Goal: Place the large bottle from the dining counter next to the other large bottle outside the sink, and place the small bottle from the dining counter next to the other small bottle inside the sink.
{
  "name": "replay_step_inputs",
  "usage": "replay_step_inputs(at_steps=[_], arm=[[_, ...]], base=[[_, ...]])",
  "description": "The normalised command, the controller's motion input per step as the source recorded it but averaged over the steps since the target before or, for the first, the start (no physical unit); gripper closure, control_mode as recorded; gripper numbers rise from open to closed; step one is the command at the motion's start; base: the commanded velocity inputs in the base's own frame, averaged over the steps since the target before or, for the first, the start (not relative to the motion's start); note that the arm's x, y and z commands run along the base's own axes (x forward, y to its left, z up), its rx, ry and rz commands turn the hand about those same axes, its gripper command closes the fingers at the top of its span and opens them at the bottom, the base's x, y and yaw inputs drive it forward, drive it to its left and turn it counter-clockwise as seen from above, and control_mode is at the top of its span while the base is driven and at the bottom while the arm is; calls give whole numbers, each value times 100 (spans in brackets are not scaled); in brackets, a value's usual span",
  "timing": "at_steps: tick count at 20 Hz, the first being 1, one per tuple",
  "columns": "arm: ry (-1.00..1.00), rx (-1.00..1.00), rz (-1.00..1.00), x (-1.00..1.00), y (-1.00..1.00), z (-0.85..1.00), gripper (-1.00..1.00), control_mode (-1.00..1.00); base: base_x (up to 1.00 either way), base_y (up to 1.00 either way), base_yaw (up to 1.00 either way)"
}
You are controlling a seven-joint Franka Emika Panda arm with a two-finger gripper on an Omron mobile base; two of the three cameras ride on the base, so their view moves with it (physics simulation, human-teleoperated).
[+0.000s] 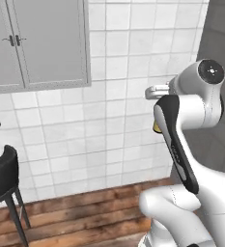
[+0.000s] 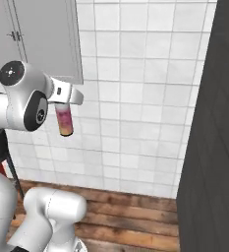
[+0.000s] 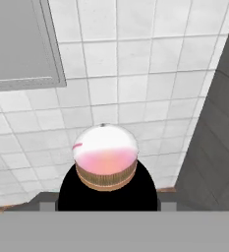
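The gripper [image 2: 64, 106] holds a pink-and-white bottle [image 2: 65, 121] between part-open fingers, high before the white tiled wall [image 2: 135, 98]; the bottle hangs upright below the hand, beside the grey cabinet [image 2: 42, 39]; no readable label.

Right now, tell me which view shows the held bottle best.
The right base view: the bottle hangs side-on from the gripper. The hand view shows it end-on; the left base view shows a yellowish sliver behind the arm.

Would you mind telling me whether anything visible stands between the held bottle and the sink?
The gripper holds the bottle in the air before a tiled wall. The sink cannot be seen from here, so the path to it cannot be judged; nothing touches the bottle besides the gripper.
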Motion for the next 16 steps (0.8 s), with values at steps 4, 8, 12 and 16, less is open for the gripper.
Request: replay_step_inputs(at_steps=[4,8,12,16], arm=[[0,0,0,0,0,0,100,100],[0,0,0,0,0,0,100,100],[0,0,0,0,0,0,100,100],[0,0,0,0,0,0,100,100]], base=[[-89,-4,-19],[-100,-18,-8],[-100,-7,-6],[-100,-1,-5]])
